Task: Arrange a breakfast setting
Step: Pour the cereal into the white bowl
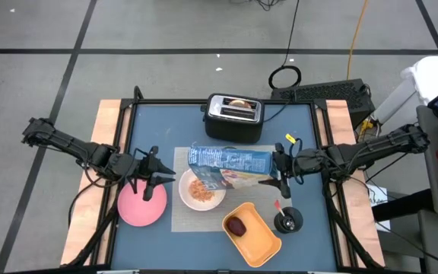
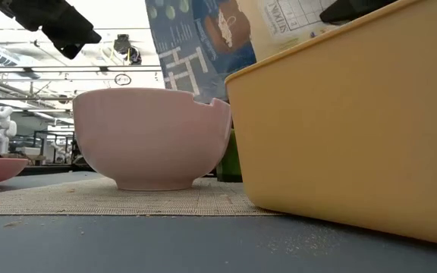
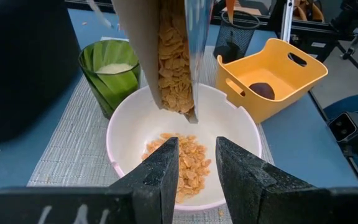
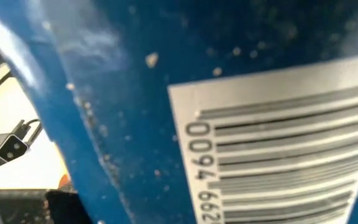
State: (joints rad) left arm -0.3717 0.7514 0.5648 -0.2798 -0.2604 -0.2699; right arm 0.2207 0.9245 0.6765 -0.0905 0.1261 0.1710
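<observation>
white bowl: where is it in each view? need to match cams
High: white bowl at centre, on the placemat, under the tilted cereal box.
Low: left of centre, beside the yellow tray.
Left wrist: centre, flakes inside, behind the left gripper.
Right wrist: not in it; the box fills the frame.
Shared landmark: the cereal box.

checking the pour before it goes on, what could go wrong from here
1. The right gripper holds the blue cereal box tilted over the white bowl; flakes could overshoot onto the grey placemat.
2. The box mouth hangs close to the green cup, which holds a pale liquid; a swing could knock it or drop flakes into it.
3. The left gripper sits low at the bowl's rim and could nudge the bowl mid-pour.
</observation>
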